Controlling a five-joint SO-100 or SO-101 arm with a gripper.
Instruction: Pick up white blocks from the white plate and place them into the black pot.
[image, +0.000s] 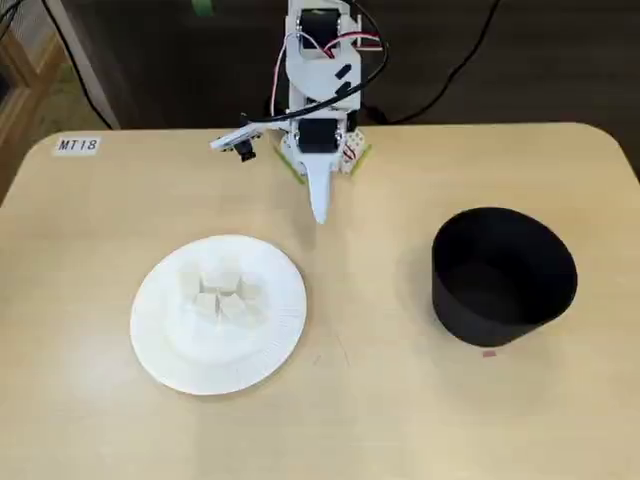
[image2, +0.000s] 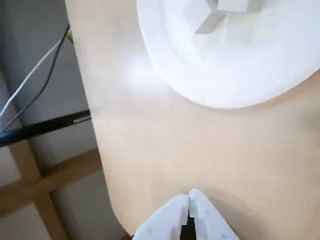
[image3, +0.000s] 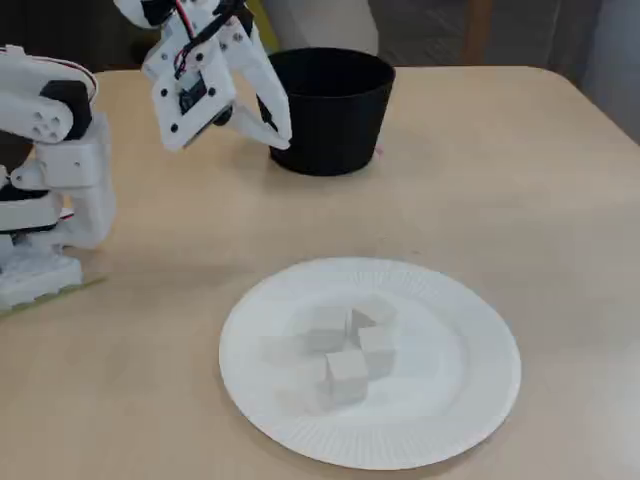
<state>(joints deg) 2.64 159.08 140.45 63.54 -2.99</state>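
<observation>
Several small white blocks (image: 222, 290) lie bunched in the middle of the white plate (image: 160, 345) on the left of a fixed view; they show too in the other fixed view (image3: 345, 355) on the plate (image3: 455, 400), and at the wrist view's top edge (image2: 220, 12). The black pot (image: 503, 275) stands to the right, its inside dark; it also shows in the other fixed view (image3: 330, 108). My white gripper (image: 319, 210) hangs shut and empty above the table behind the plate, between plate and pot. It shows shut in the wrist view (image2: 189, 197) and in a fixed view (image3: 283, 135).
The beige table (image: 380, 400) has rounded corners. A label reading MT18 (image: 77, 145) sits at the far left corner. The arm's base (image3: 40, 200) stands at the table's back edge. Cables (image: 460, 60) run behind it. A small red mark (image: 488, 352) lies by the pot.
</observation>
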